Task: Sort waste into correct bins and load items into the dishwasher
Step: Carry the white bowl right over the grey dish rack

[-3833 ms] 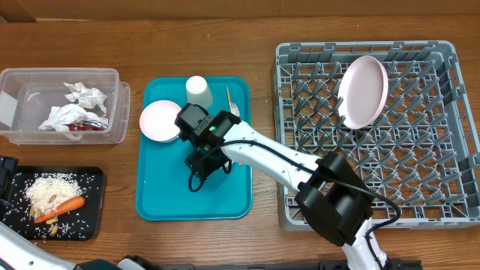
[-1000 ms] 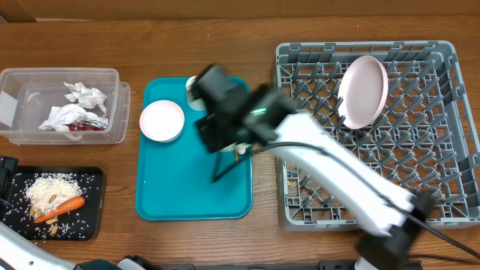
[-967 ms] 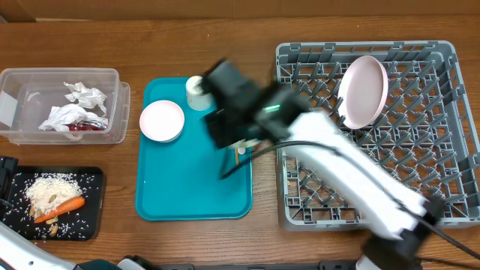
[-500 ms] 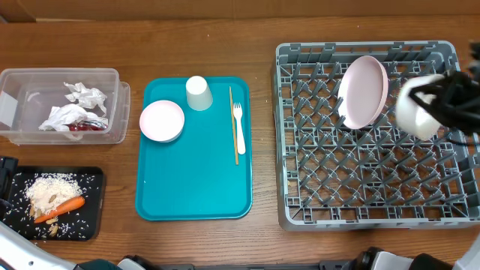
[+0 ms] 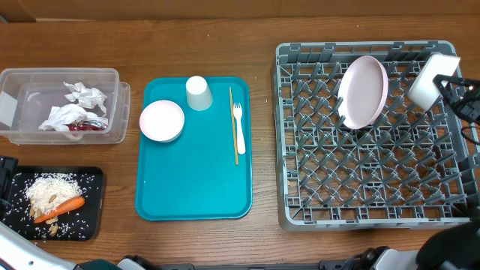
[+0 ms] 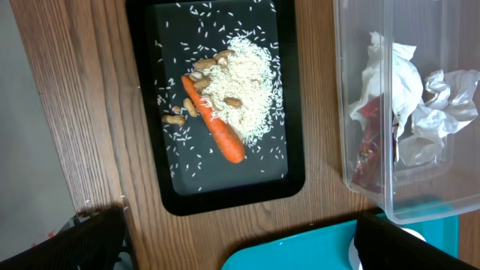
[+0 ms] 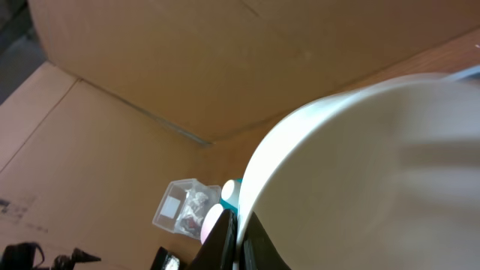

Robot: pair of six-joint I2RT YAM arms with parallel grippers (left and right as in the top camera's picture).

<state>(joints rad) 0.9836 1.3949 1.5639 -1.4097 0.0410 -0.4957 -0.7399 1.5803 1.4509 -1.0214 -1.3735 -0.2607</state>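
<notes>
Loading step: right gripper (image 7: 238,244), clamped on the white bowl (image 5: 433,81), holds it over the dish rack (image 5: 360,187), far right corner. Next, seat it between pegs. Left gripper (image 6: 240,244) spread wide, empty.

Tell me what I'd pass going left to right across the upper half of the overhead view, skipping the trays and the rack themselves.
clear tub → small pale plate → white cup → wooden stick → white fork → large pink plate → white bowl
</notes>
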